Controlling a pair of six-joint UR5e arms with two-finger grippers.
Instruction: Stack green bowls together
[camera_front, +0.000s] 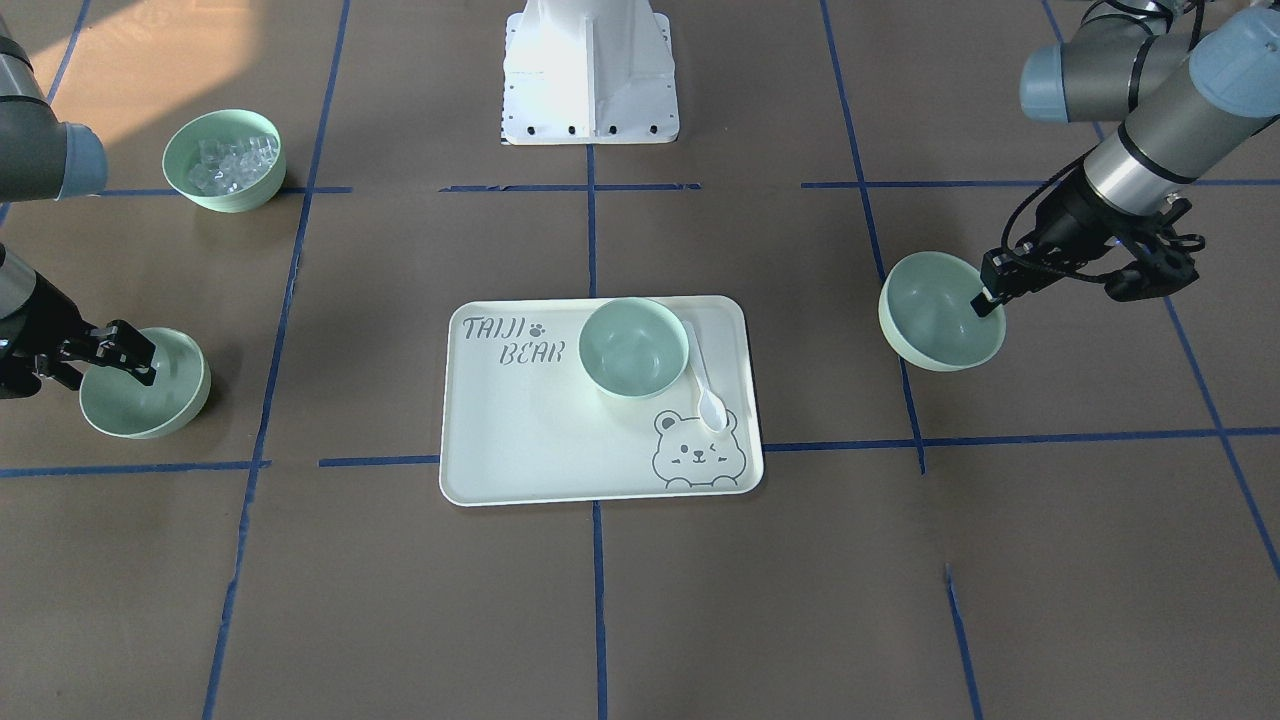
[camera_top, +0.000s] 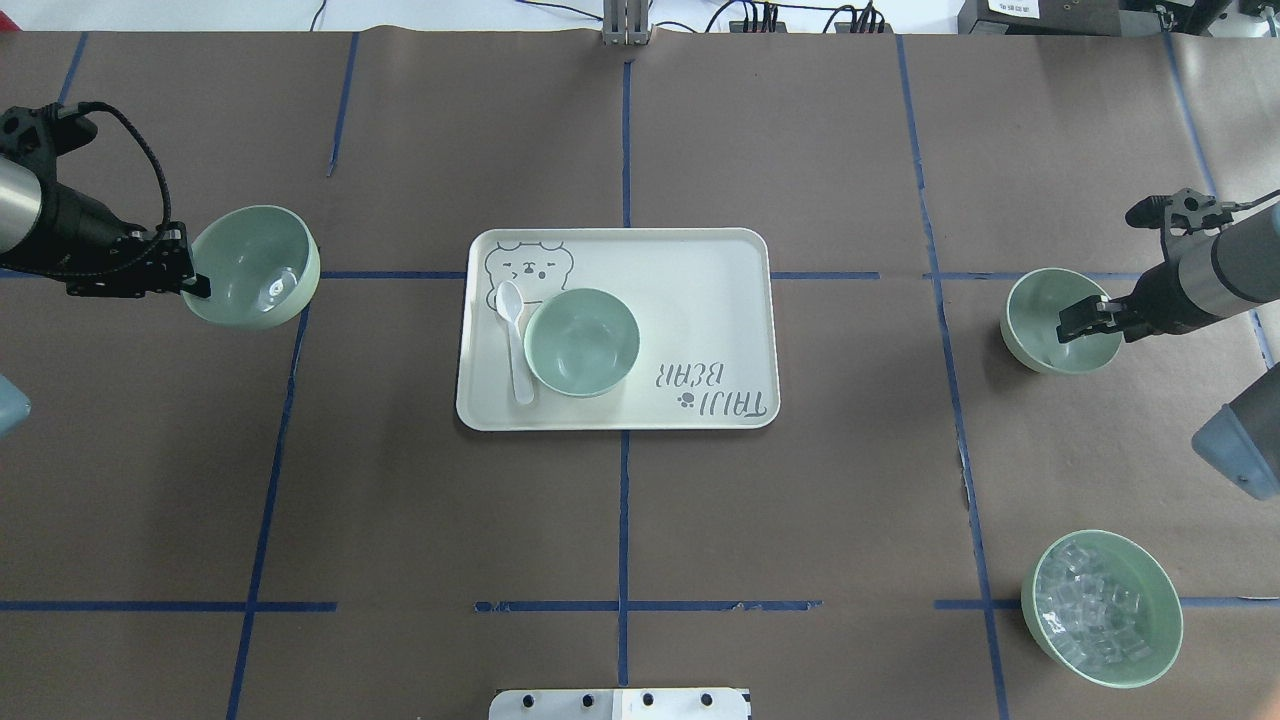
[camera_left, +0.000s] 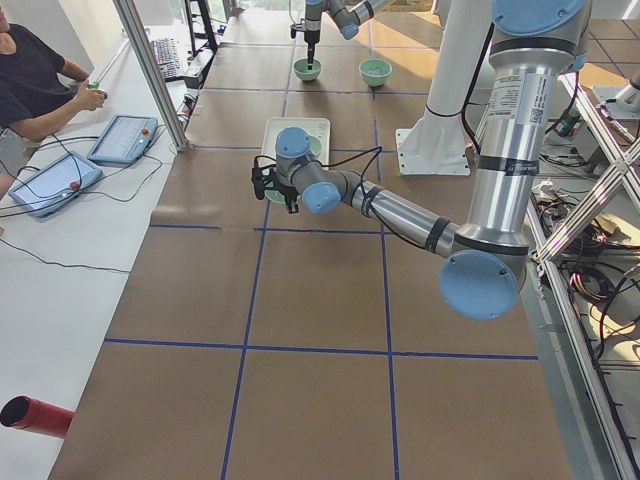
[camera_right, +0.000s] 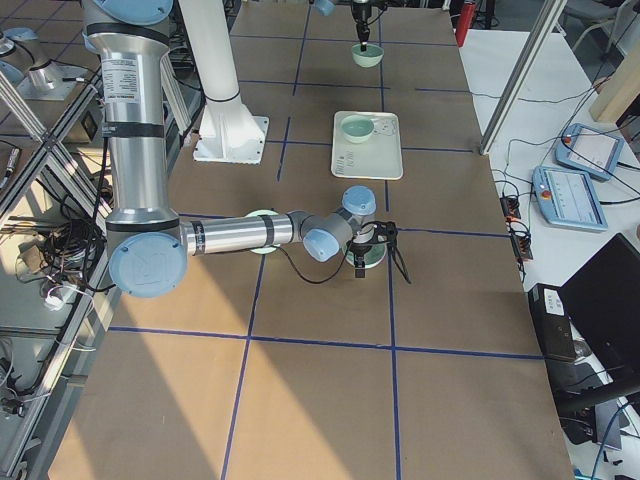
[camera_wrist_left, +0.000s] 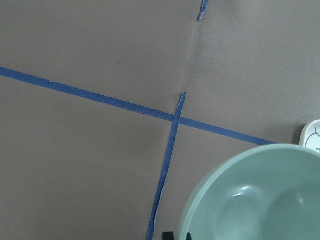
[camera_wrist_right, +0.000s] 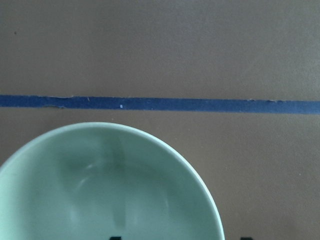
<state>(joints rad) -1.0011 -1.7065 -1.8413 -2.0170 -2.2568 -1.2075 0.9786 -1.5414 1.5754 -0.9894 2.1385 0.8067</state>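
Left gripper (camera_top: 192, 280) pinches a pale mint-green round plastic bowl (camera_top: 255, 265), raised (tilted) by the left edge of your bench (camera_top: 420, 540); right gripper (camera_top: 1082, 318) straddles the right-edge bowl (camera_top: 1040, 335), unclosed. Next, probably: nest into centre bowl (camera_top: 582, 342).

In the wrist views, you see the left arm's bowl (camera_wrist_left: 260, 195) and the right arm's bowl (camera_wrist_right: 100, 185) cut by the lower edge. The tray (camera_wrist_left: 312, 135) shows only a corner.
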